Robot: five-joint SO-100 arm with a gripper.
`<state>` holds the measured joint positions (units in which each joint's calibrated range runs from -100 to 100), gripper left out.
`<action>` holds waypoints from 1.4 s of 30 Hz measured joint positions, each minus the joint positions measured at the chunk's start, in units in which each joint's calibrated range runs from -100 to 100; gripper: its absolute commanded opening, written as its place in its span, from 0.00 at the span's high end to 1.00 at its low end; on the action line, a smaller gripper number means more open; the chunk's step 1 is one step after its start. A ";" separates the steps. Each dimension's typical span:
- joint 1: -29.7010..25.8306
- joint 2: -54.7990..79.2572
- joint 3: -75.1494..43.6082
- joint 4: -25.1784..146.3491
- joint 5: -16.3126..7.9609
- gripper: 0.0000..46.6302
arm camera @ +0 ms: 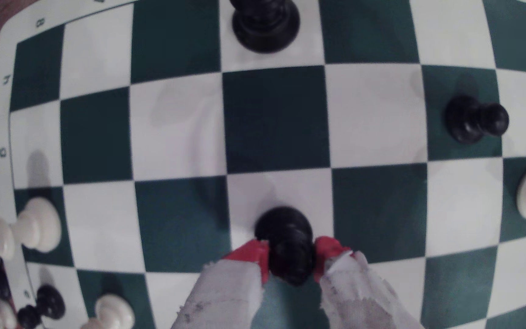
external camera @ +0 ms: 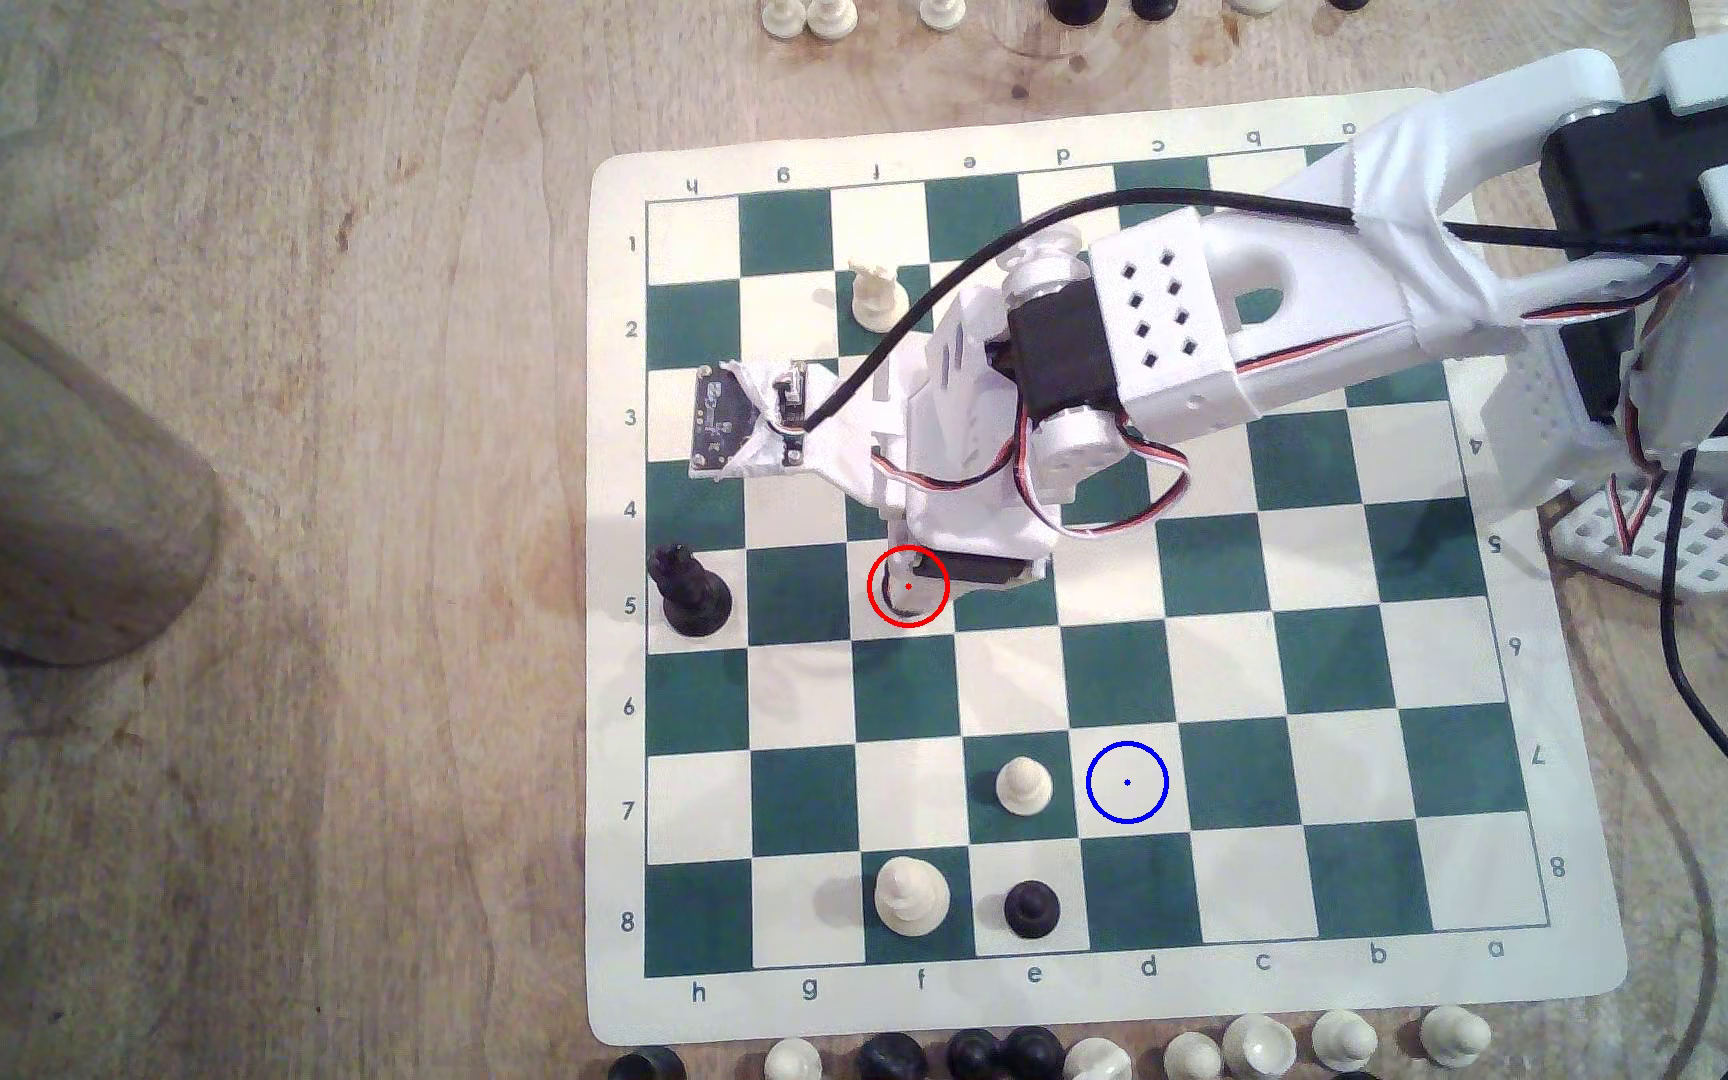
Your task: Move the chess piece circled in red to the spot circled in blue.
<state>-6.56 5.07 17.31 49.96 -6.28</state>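
The fingers (arm camera: 291, 253), red-tipped, are clenched around the chess piece circled in red (arm camera: 287, 243), which stands on a white square at centre frame of the exterior view, in the row marked 5 above the letter f. The board (external camera: 621, 665) edge reads 1 to 8 down its left and h to a along the bottom. From left to right: a tall black crowned piece (external camera: 691, 592), a white pawn (external camera: 1024, 784), then the spot circled in blue (external camera: 1127, 782) lower right, with spare pieces on the counter (external camera: 268, 623).
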 measured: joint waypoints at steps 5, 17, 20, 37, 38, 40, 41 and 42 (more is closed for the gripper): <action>0.07 0.00 0.00 0.00 0.00 1.00; -1.33 -8.04 -0.09 0.72 -1.61 1.00; -3.17 -15.08 5.24 0.40 -1.81 1.00; -17.33 -34.44 27.75 -1.51 -4.40 1.00; -17.92 -34.35 27.84 -1.51 -4.49 1.00; -19.17 -33.43 28.29 -1.83 -4.40 1.00; -19.17 -33.01 28.56 -2.07 -4.40 1.00; -18.88 -32.43 28.74 -2.47 -4.40 1.00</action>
<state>-25.44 -27.36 46.05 47.49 -10.67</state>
